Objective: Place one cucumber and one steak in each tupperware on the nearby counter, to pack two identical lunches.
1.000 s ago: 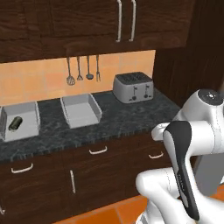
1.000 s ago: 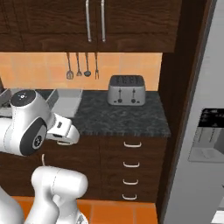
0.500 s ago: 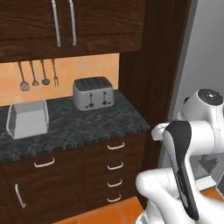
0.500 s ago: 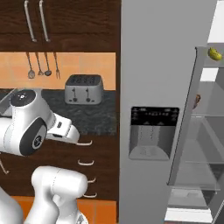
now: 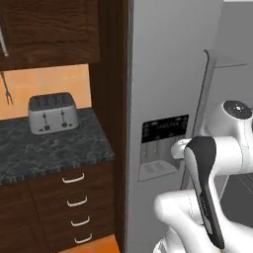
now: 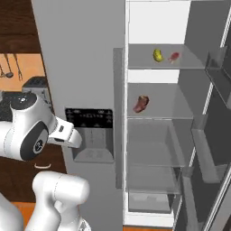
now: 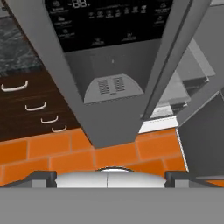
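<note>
Left base view, from the left: silver toaster [image 5: 51,112] on the marbled counter [image 5: 49,153] over dark drawers [image 5: 74,207]; grey fridge door [image 5: 168,89] with its dispenser panel [image 5: 163,148]; white arm [image 5: 212,183] folded low at lower right, elbow up, held close to the body.

Right base view, from the left: the arm [image 6: 31,131] bent at lower left with the forearm pointing toward the dispenser [image 6: 90,135]; open fridge compartment [image 6: 158,117] to the right. Upper shelf: yellow-green cucumber [image 6: 157,55] just beside a red-pink steak [image 6: 174,56]. Shelf below: darker red steak [image 6: 140,103], alone.

Hand view: gripper [image 7: 109,175] with its two finger tips [image 7: 43,176] set far apart, jaws wide, nothing between them; camera looks at the dispenser and orange floor [image 7: 109,153].

Change: a second ago both base views faced the counter with two grey trays; the base has since swung right to the fridge. Arm pose unchanged.
</note>
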